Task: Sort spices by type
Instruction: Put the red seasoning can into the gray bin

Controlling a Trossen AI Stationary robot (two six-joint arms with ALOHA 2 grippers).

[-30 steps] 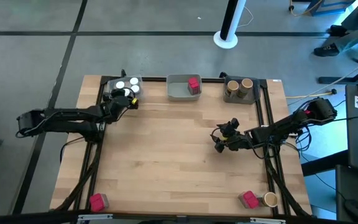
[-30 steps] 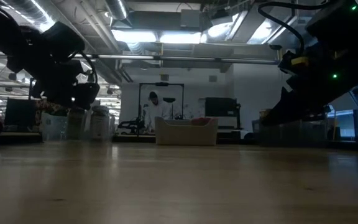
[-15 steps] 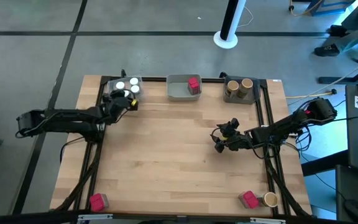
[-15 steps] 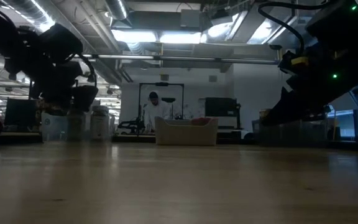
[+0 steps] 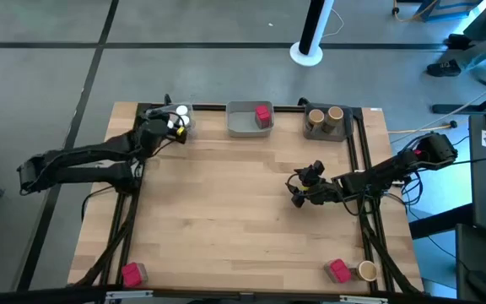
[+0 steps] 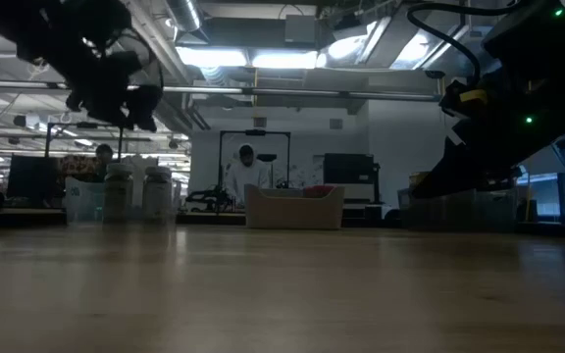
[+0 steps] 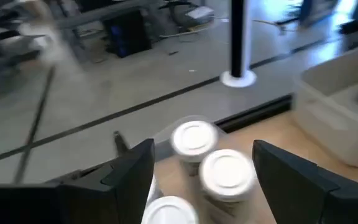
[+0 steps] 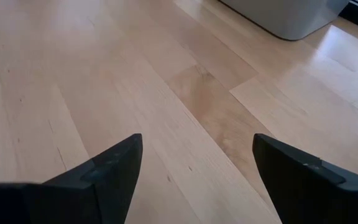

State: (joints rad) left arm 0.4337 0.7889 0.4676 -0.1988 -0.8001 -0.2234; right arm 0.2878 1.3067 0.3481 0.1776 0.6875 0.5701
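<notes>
Your left tool (image 7: 197,180) hangs released above the white-capped jars (image 7: 227,172). Your right tool (image 5: 296,192) waits released, empty, over the desk (image 5: 226,211).

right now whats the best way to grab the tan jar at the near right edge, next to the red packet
Grip the tan jar across its round sides, coming straight down from above. It stands upright with its top facing up, and the red packet sits close on its left, so set the jaws on the near and far sides. The right gripper hangs open over mid-table, nearest.
</notes>
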